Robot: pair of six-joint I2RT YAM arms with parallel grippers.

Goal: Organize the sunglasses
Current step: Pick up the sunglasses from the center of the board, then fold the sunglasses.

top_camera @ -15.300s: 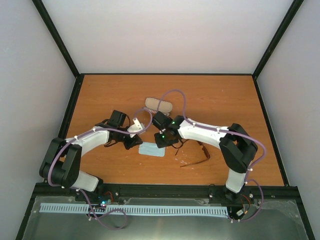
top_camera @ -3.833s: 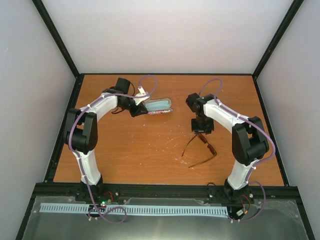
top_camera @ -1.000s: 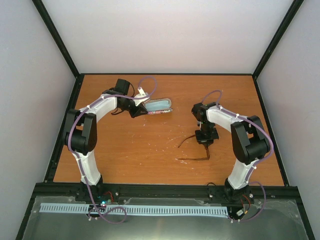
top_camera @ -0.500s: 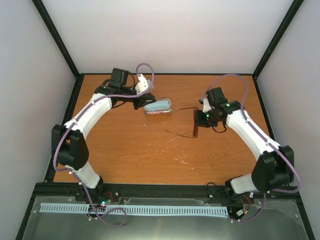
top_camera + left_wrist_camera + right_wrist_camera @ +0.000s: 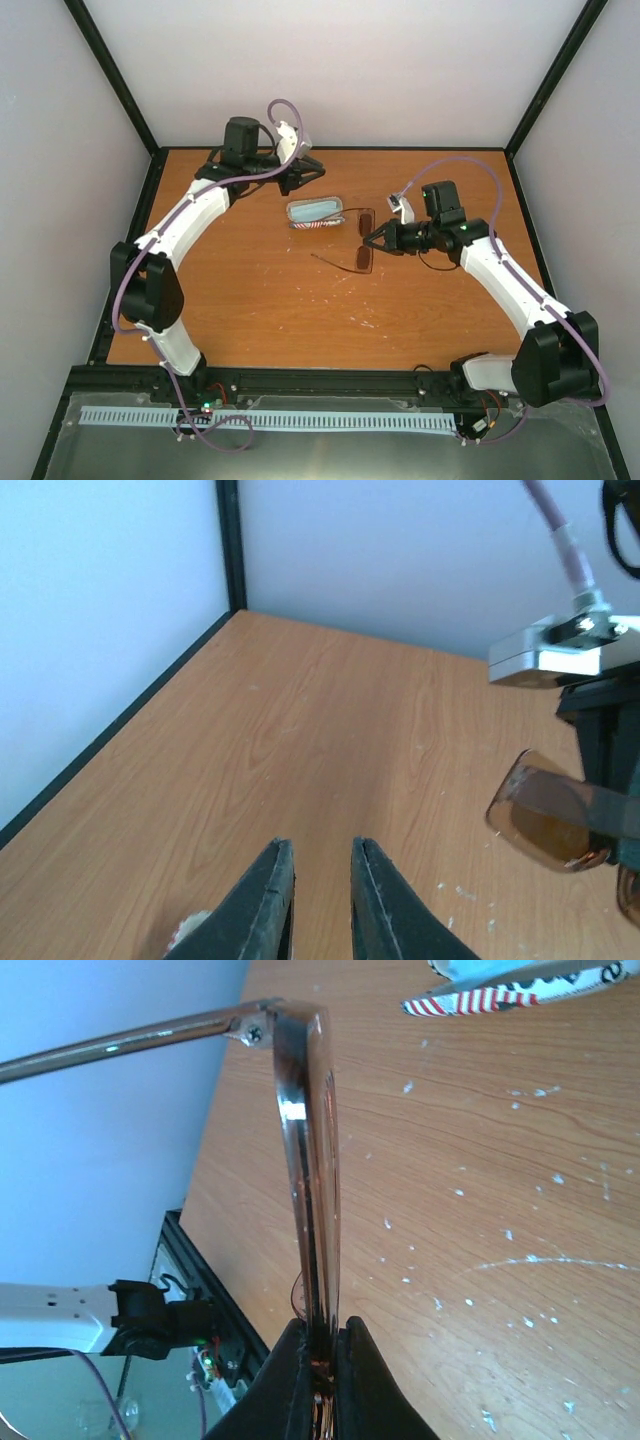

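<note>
Sunglasses (image 5: 364,256) hang off the wooden table (image 5: 250,300) in the right gripper (image 5: 376,241), which is clamped tight on the frame. The slim temple arms reach away from its fingertips toward an open striped case (image 5: 320,225) just beyond them, with a light blue cloth (image 5: 312,208) inside. The left gripper (image 5: 303,172) hovers past the case's far side.

From the left wrist, the left gripper (image 5: 322,880) is only slightly parted and holds nothing. A brown lens of the sunglasses (image 5: 545,820) floats ahead and to its right.

From the right wrist, the right gripper (image 5: 318,1335) pinches the sunglasses (image 5: 312,1160). The lens rises edge-on straight ahead, and the case (image 5: 500,998) lies ahead to the right.
</note>
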